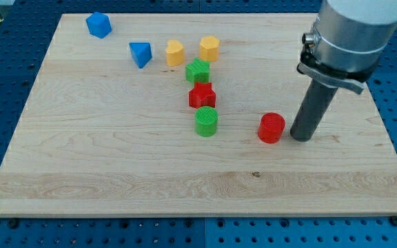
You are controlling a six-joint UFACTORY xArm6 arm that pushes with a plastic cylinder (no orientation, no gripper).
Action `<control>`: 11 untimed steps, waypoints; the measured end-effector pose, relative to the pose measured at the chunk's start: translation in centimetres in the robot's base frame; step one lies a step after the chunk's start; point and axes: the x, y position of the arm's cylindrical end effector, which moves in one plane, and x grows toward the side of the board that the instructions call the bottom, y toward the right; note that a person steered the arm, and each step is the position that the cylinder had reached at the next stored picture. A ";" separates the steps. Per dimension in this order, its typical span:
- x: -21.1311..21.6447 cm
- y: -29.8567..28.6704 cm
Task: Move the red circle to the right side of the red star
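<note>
The red circle [271, 128] lies on the wooden board, right of centre. The red star [201, 96] lies to its upper left, between a green star [198, 70] above it and a green circle [206, 121] below it. My tip [300, 137] rests on the board just to the right of the red circle, with a small gap between them. The dark rod rises from the tip up to the arm's grey body at the view's top right.
A yellow heart-like block [175, 52] and a yellow hexagon-like block [209, 48] sit above the green star. A blue triangle-like block [140, 54] and a blue block [98, 25] lie toward the top left. The board's edge [198, 215] runs along the bottom.
</note>
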 end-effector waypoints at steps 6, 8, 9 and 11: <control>0.4 -3.5; 2.0 -5.7; 0.7 -7.6; -3.2 -6.3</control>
